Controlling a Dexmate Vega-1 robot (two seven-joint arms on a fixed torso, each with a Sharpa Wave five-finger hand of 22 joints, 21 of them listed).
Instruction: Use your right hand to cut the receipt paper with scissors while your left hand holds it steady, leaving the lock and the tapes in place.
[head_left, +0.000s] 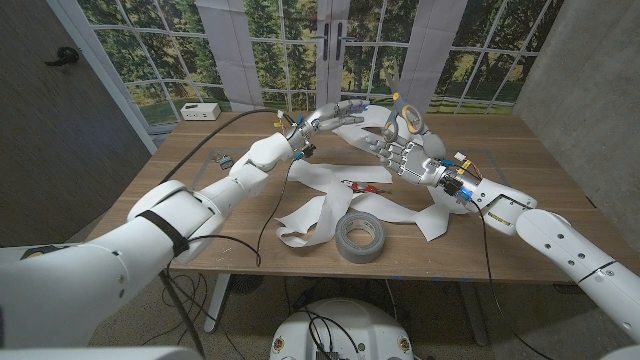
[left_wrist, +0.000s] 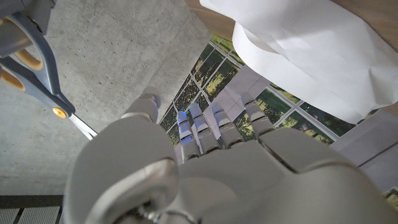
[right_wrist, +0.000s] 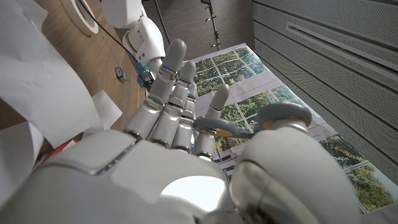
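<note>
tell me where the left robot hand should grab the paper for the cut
Grip the raised strip of paper just short of the scissors, pinching its flat faces from the left. It hangs loose in the air there, so a hold near the blades would likely keep it taut.

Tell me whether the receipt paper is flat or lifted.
Partly lifted: one end of the paper is raised off the table; the rest lies crumpled there.

Background bits around the wooden table (head_left: 520, 150)

There's a small white box (head_left: 199, 111) at the far left corner, black cables (head_left: 262, 225) trailing over the front edge, and a forest-window backdrop (head_left: 300, 40) behind it all.
</note>
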